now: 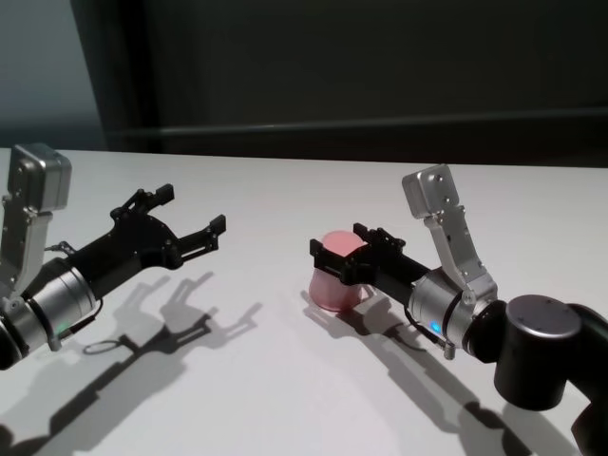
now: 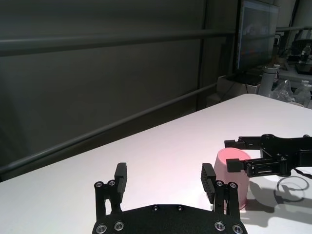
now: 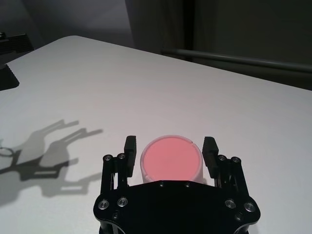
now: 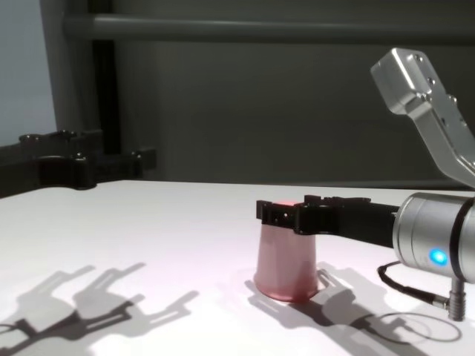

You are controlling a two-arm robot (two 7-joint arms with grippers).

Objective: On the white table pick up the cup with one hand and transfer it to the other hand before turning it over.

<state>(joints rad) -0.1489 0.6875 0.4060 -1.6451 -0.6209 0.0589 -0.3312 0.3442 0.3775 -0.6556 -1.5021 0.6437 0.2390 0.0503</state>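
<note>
Cup (image 1: pixel 334 275) stands upside down on the white table (image 1: pixel 285 399), between the fingers of the right gripper (image 3: pixel 169 155), which look slightly spread beside it. Left gripper (image 1: pixel 186 220) hovers nearby, wide open. I think the release should be gentle, withdrawing straight.

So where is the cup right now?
The cup stands upside down on the white table, right of centre in the head view, between the fingers of the right gripper. The open left gripper hangs apart on the left.
</note>
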